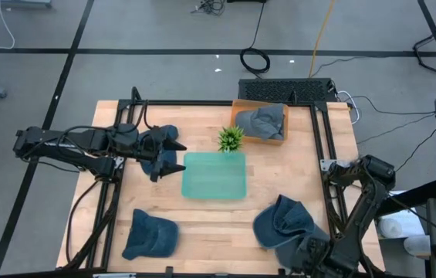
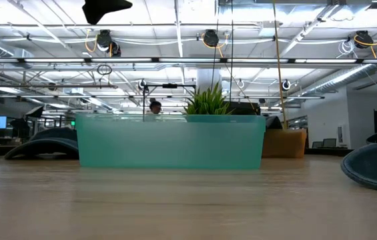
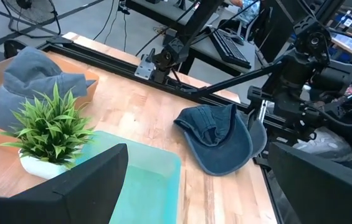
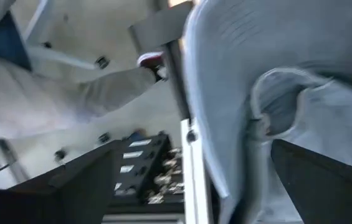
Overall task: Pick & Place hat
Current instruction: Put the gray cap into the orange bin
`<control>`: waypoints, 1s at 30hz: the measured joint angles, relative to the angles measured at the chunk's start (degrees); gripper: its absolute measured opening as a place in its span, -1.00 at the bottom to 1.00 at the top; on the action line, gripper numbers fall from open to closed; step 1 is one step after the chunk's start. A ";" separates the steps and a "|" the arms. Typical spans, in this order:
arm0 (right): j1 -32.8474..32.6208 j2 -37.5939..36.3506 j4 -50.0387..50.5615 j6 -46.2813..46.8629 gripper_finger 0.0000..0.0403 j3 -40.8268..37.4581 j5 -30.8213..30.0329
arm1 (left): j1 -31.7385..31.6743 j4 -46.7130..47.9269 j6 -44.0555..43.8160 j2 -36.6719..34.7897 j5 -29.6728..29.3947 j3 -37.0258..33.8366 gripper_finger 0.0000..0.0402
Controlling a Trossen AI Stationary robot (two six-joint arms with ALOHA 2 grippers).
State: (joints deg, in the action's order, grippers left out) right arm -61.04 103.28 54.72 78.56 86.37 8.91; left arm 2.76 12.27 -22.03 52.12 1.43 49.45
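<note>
Denim hat (image 1: 283,224) beside teal tray (image 1: 214,174)

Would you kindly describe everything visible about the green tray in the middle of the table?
The green tray is a translucent, frosted, plastic-looking rectangular bin with rounded corners and upright walls. It sits flat and open-topped at the middle of the wooden table, apparently empty. The small potted plant stands just behind its far edge; whether they touch is unclear. No hat or hand touches it.

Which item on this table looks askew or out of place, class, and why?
The denim hat near the right claw lies crown up, its brim showing, and it reaches the table's right rail. The hat at the near left lies crown up. A grey hat is slumped in the orange bin.
</note>
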 joint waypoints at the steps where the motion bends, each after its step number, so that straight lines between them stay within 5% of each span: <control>1: 0.00 0.00 0.74 -0.07 0.96 -0.01 -0.76 | 0.07 0.00 -0.24 0.00 0.00 0.00 0.97; 25: -0.20 0.07 -9.36 -1.22 0.95 -11.40 -5.95 | 1.25 2.21 -0.80 0.00 0.07 0.00 0.97; 30: -0.20 0.07 -9.52 -1.31 0.75 -13.08 -5.75 | 1.23 2.21 -0.75 0.00 0.07 0.00 0.97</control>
State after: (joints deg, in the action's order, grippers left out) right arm -61.23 103.35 45.20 77.25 73.29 3.16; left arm 4.00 14.48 -22.79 52.12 1.50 49.45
